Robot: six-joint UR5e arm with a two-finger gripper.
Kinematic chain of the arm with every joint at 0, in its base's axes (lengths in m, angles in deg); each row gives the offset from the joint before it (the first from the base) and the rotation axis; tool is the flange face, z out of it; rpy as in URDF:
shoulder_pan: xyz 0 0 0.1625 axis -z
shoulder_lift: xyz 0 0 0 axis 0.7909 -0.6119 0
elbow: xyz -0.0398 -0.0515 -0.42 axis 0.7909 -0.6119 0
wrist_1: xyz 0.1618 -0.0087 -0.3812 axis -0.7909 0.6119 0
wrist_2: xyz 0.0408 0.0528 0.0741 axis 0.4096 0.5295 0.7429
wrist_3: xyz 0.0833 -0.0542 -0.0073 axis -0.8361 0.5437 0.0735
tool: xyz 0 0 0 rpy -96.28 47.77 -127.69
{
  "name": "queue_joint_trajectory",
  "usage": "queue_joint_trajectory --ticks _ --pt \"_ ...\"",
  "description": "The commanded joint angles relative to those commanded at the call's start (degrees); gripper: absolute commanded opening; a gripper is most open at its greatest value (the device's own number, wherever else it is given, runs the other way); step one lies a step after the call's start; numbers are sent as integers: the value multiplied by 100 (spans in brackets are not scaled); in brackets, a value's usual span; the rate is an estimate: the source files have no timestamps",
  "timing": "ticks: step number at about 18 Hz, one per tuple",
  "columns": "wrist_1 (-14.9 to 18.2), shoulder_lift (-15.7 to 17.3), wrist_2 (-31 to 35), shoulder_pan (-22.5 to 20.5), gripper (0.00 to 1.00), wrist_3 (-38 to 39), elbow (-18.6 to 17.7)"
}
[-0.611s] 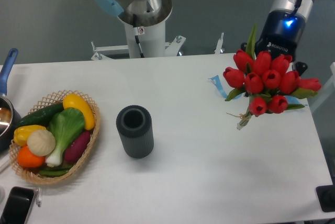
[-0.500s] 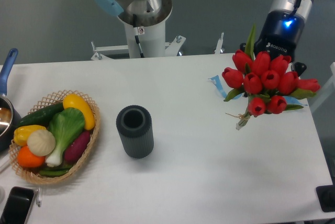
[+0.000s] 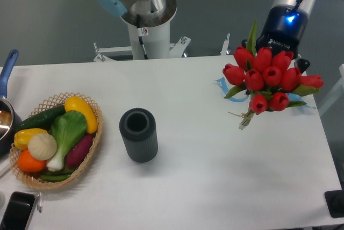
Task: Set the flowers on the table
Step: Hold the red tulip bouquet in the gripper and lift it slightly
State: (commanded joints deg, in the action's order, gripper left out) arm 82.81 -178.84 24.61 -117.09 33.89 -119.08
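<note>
Here, over the far right of the white tabletop (image 3: 215, 176), the arm's gripper (image 3: 284, 47) stands behind a bunch of red flowers (image 3: 266, 79), the blooms turned toward the camera and the cut stems, tied with twine, pointing down and to the left toward the tabletop. The fingers themselves are hidden behind the tulip heads, so how far apart they stand, and whether they grip the stems, cannot be told. A blue light (image 3: 291, 18) glows on the dark wrist above the bunch, and one long green leaf rises beside it. Whether the stem ends touch the surface cannot be told either. Scraps of blue tape (image 3: 221, 86) lie on the tabletop just left of the bunch, partly behind it. Well apart, near the middle of the tabletop, a dark ribbed cup (image 3: 138, 134) stands upright with its mouth open to the ceiling. At the left edge a woven basket (image 3: 91, 146) holds vegetables, among them a yellow pepper, a cucumber, a green leafy stalk, an orange and a purple root. A blue-handled pan (image 3: 6, 79) shows partly at the left border, and a black phone (image 3: 17, 211) lies at the near left corner. The robot's pedestal (image 3: 148, 26) rises beyond the far edge.
</note>
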Motion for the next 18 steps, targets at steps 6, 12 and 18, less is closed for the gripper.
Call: queue_joint_trajectory --ticks 6,12,18 --pt "-9 44 554 35 47 -17 18" --pt "-9 27 1213 140 47 -96 53" --pt "-44 -184 2391 641 47 -387 167"
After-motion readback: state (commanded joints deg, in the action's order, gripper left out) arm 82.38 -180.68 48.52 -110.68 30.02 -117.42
